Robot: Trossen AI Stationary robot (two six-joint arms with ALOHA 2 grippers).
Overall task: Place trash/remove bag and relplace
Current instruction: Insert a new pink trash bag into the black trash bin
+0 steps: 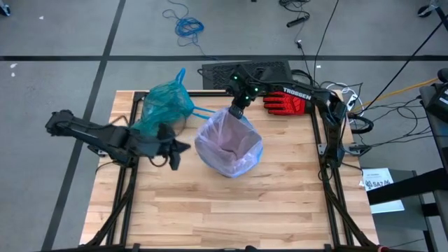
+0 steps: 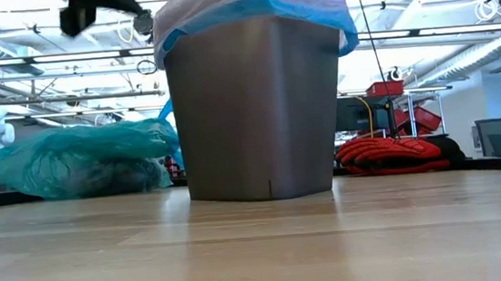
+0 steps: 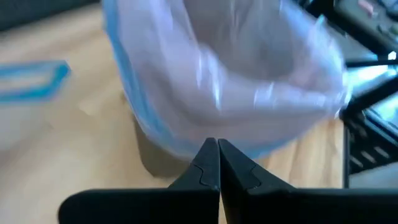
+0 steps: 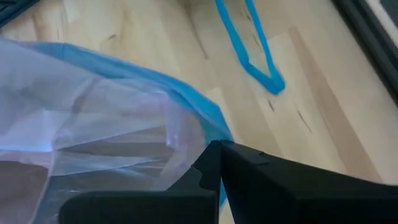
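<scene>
A grey, squarish metal waste bin, dressed in a pale lilac translucent liner with a blue hem, stands closest to the low camera, near the middle of the light wooden slatted table. The right gripper hangs at the far rim of the bin, its jaws pressed together at the lilac plastic just inside the blue hem; whether any film is pinched between them cannot be told. The left gripper hovers just beside the bin's left side, jaws shut on nothing, its tips aimed at the liner's folded-over edge. The task's bag, a thin teal translucent plastic sack, lies bunched and full-looking on the table's far left part, behind the left arm and well apart from both sets of jaws, with a bright blue drawstring loop trailing across the wood toward the bin. A red-and-black work glove rests at the table's far edge, beneath the right arm, beside a black keyboard-like slab beyond the table.
</scene>
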